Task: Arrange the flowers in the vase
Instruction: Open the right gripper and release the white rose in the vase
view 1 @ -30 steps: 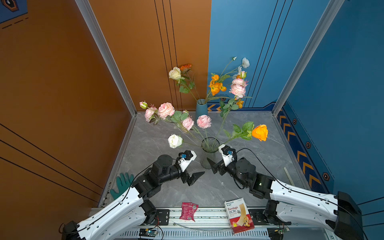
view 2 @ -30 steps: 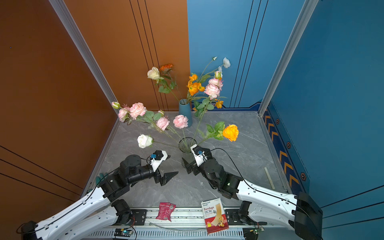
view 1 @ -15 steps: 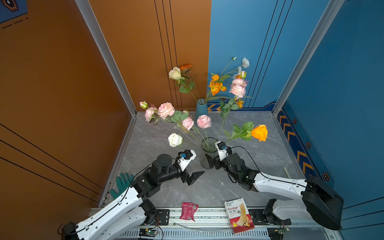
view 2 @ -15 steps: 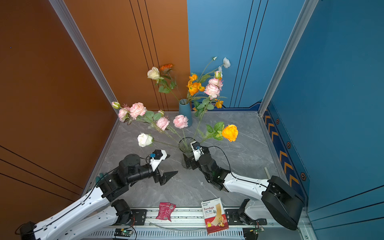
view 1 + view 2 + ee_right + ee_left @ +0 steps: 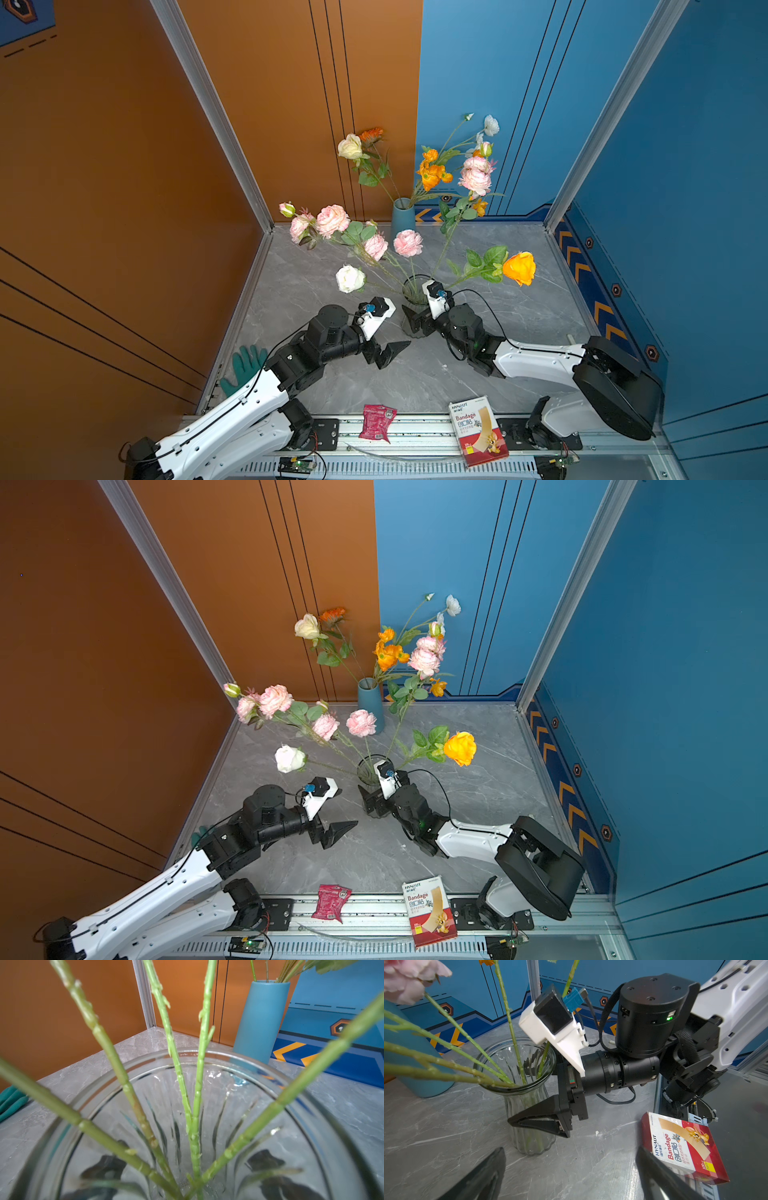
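Now right claw [image 5: 414,322], spread wide, straddles the vase [image 5: 527,1145] of flowers [image 5: 407,242]; left claw [image 5: 392,352] gapes nearby.

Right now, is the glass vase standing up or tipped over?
Standing up. The glass vase sits flat on its base on the grey table, mouth facing up, with green stems poking out.

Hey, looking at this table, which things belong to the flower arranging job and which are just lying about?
Belongs to the job:
- flowers standing in the glass vase
- blue vase holding the other flowers

Just lying about:
- green glove at the table's left edge
- red packet on the front rail
- bandage box beside it
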Motion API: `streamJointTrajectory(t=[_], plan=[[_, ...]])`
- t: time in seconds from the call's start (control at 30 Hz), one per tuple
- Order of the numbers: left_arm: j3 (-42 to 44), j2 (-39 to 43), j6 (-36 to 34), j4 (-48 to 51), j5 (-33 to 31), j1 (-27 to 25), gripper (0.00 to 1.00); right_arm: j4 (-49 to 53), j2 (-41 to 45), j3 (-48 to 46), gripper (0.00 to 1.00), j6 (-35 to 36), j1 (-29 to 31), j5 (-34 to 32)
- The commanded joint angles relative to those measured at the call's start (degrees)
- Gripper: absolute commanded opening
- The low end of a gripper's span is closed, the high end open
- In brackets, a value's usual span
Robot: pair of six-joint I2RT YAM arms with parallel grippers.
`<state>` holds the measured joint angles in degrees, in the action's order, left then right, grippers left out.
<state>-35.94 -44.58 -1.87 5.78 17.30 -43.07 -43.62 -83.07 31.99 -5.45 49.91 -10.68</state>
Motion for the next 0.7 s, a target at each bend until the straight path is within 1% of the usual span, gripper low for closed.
streamJointTrajectory(t=[0.0, 0.07, 0.13, 0.23, 0.37, 0.47, 0.67], plan=[[-2.1, 0.6, -0.3, 0.2, -0.5, 0.6, 0.98, -3.9, -0.9, 1.4, 0.86, 1.6, 0.1, 0.0], [-1.9, 0.8, -0.5, 0.4, -0.8, 0.5, 0.98, -4.7, -1.4, 1.5, 0.73, 1.9, 0.0, 0.3], [-1.8, 0.9, -0.4, 0.5, -0.8, 0.5, 0.98, -5.5, -1.8, 1.5, 0.67, 2.3, -0.1, 0.8], [-1.7, 1.0, -0.3, 0.5, -0.8, 0.5, 0.98, -6.5, -1.9, 1.5, 0.55, 2.7, -0.1, 1.5], [-1.7, 1.0, -0.2, 0.6, -0.7, 0.4, 0.98, -7.3, -1.0, 1.3, 0.48, 3.5, -0.1, 1.6], [-1.8, 1.0, -0.1, 0.5, -0.7, 0.4, 0.98, -7.3, 0.6, 1.2, 0.42, 4.2, -0.2, 0.4], [-1.8, 0.9, -0.1, 0.4, 0.0, 0.4, 0.98, -8.0, 6.2, -1.0, 0.37, 4.2, -1.8, -0.7]])
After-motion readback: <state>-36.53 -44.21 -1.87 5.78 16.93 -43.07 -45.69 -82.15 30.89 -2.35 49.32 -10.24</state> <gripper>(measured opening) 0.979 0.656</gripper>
